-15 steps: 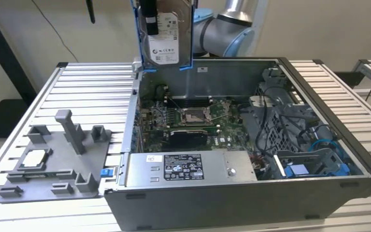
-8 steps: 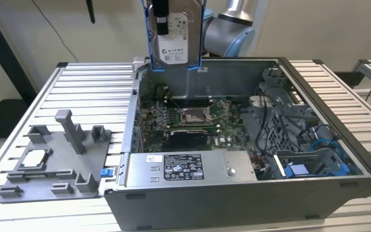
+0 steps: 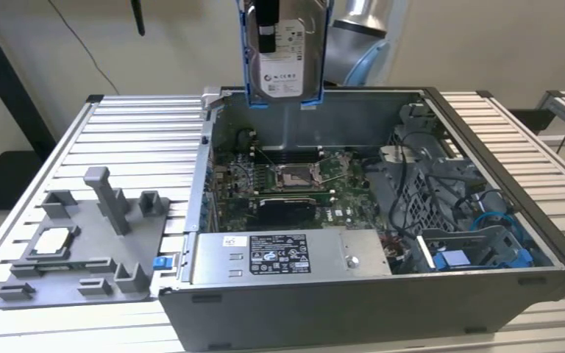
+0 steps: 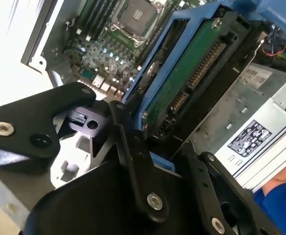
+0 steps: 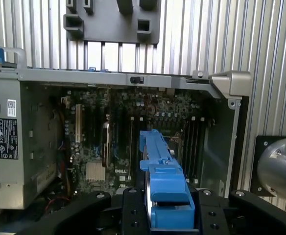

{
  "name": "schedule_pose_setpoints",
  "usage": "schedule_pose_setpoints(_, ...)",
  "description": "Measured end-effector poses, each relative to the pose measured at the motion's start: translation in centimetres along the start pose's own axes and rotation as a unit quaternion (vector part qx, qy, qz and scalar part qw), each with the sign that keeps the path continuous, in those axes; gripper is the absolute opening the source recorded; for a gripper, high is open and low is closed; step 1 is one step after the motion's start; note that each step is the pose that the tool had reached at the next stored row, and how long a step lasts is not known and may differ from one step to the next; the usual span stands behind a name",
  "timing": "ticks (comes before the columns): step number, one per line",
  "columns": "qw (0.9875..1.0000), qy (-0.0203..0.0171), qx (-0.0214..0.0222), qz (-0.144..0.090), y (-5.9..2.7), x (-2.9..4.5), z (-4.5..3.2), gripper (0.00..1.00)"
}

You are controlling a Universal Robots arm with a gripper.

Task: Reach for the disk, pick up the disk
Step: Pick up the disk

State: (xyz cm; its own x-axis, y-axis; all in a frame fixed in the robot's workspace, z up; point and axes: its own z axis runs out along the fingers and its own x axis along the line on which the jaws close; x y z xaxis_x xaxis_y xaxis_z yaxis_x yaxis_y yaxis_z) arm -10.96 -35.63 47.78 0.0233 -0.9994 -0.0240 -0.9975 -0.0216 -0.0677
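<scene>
Gripper (image 3: pixel 280 31) holds the flat silver-grey metal disk in its bright blue plastic frame (image 3: pixel 288 70) above the open dark grey computer case (image 3: pixel 499 294).
The jaws stand narrow, clamped on the disk, which hangs upright between them with a black finger (image 3: pixel 265 29) against its labelled face. Below the jaws lies the green motherboard (image 3: pixel 282 184), with the grey labelled power supply box (image 3: pixel 282 257) beside it. A grey plastic fixture (image 3: pixel 76 250) rests on the ribbed aluminium table (image 3: pixel 135 125), well apart from the jaws.

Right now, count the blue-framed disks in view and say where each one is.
1. The disk hangs upright in the gripper above the open computer case. The blue parts inside the case may belong to another; I cannot tell.
</scene>
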Motion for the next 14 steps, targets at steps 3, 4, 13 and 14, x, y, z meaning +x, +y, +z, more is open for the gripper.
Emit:
schedule_pose_setpoints(3, 1.0, 0.0, -0.0002, 0.0, -1.12, 0.03, 0.08, 0.0)
schedule_pose_setpoints(4, 1.0, 0.0, -0.0002, 0.0, -1.48, 0.03, 0.1, 0.0)
schedule_pose_setpoints(13, 1.0, 0.0, -0.0006, 0.0, -4.72, 0.11, 0.32, 0.0)
schedule_pose_setpoints(14, 1.0, 0.0, -0.0006, 0.0, -5.06, 0.12, 0.34, 0.0)
